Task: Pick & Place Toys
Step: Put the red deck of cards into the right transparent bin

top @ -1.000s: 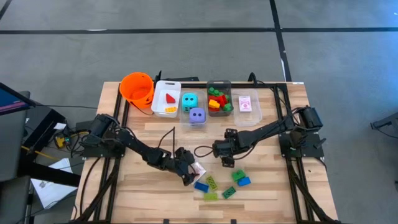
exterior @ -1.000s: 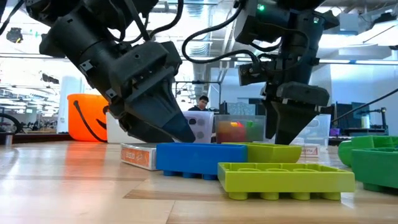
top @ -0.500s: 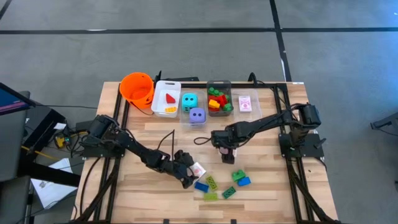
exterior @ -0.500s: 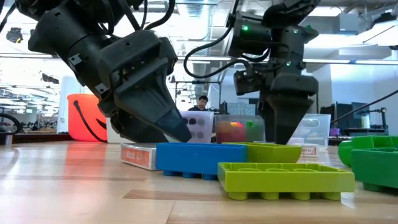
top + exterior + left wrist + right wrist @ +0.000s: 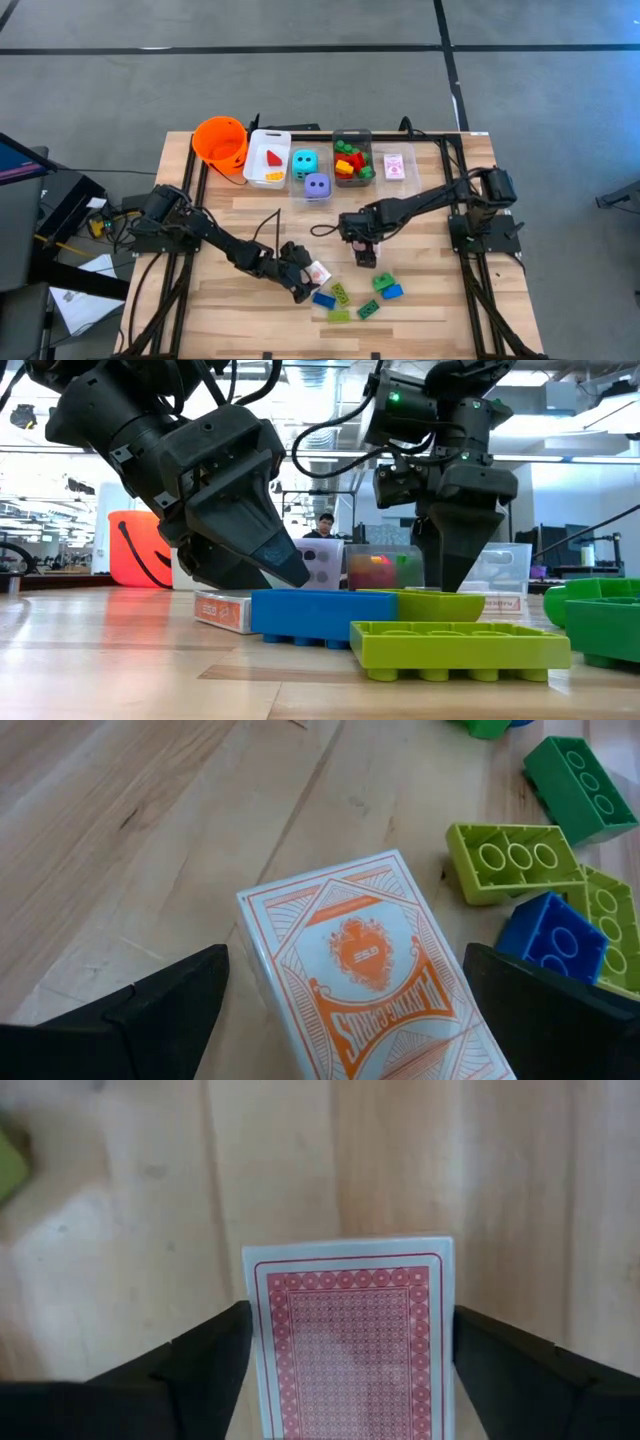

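Note:
Two packs of playing cards lie flat on the table. One pack, printed in orange on white (image 5: 370,970) (image 5: 319,272), sits between the fingers of my open left gripper (image 5: 346,955) (image 5: 303,285), which slants down and stands on either side of it. The other pack shows its red back (image 5: 350,1340) (image 5: 366,258); my right gripper (image 5: 350,1310) (image 5: 364,250) points down over it and is closing on it. Several loose bricks, among them a blue brick (image 5: 322,298), a lime brick (image 5: 340,294) and a green brick (image 5: 383,282), rest on the table close by. My right gripper has the red-backed pack between its two fingers, one finger (image 5: 200,1360) on each long side (image 5: 262,1350). The fingers come from above, pointing steeply down. The pack lies flat on the table, back up.
Along the far edge stand an orange bucket (image 5: 220,140) and clear bins (image 5: 268,158) (image 5: 352,158) (image 5: 398,170), with a teal die (image 5: 304,162) and a purple die (image 5: 317,185). A blue brick (image 5: 550,935) and a lime brick (image 5: 510,860) lie just beyond the left gripper's pack.
My right gripper has tipped more steeply downward over the red-backed pack. The packs and the bricks have stayed where they were.

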### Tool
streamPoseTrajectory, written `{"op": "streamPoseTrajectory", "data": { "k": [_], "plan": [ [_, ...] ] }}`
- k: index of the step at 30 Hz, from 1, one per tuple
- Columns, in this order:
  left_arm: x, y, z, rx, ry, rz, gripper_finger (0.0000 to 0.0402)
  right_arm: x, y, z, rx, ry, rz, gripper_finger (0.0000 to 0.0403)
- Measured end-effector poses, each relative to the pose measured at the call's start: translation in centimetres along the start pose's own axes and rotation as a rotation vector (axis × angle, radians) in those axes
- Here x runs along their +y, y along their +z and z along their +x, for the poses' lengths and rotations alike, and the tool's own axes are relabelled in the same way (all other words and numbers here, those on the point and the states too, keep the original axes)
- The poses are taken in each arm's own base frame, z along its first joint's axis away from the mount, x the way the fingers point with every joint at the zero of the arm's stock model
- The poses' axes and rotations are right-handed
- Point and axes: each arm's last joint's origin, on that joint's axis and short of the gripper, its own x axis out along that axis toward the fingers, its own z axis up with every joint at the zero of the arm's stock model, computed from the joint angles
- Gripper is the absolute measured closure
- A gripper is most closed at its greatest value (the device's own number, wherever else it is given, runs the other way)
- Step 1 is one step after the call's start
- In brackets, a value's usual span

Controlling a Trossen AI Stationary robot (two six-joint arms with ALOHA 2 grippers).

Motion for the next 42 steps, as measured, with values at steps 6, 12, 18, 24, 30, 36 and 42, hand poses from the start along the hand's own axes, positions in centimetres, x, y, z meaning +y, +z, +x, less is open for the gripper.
{"op": "streamPoseTrajectory", "data": {
  "k": [6,12,18,24,30,36,42],
  "plan": [
    [0.0,0.0,0.0,0.000,0.000,0.000,0.0005,1.3,0.0,0.1,-0.031,-0.008,-0.041,0.0095],
    [0.0,0.0,0.0,0.000,0.000,0.000,0.0005,2.4,-0.1,0.1,-0.056,-0.053,-0.078,0.0095],
    [0.0,0.0,0.0,-0.001,0.001,0.002,0.0005,2.7,-0.2,0.1,-0.055,-0.051,-0.088,0.0095],
    [0.0,0.0,0.0,-0.001,0.001,0.005,0.0005,2.7,-0.1,0.1,-0.062,-0.050,-0.087,0.0088],
    [0.0,0.0,0.0,-0.001,0.001,0.005,0.0005,2.7,0.1,0.1,-0.079,-0.066,-0.076,0.0079],
    [0.0,0.0,0.0,-0.001,0.001,0.005,0.0005,2.4,0.1,0.1,-0.088,-0.104,-0.049,0.0050],
    [0.0,0.0,0.0,-0.001,0.001,0.005,0.0005,2.3,0.1,0.1,-0.089,-0.107,-0.044,0.0024]
  ]
}}
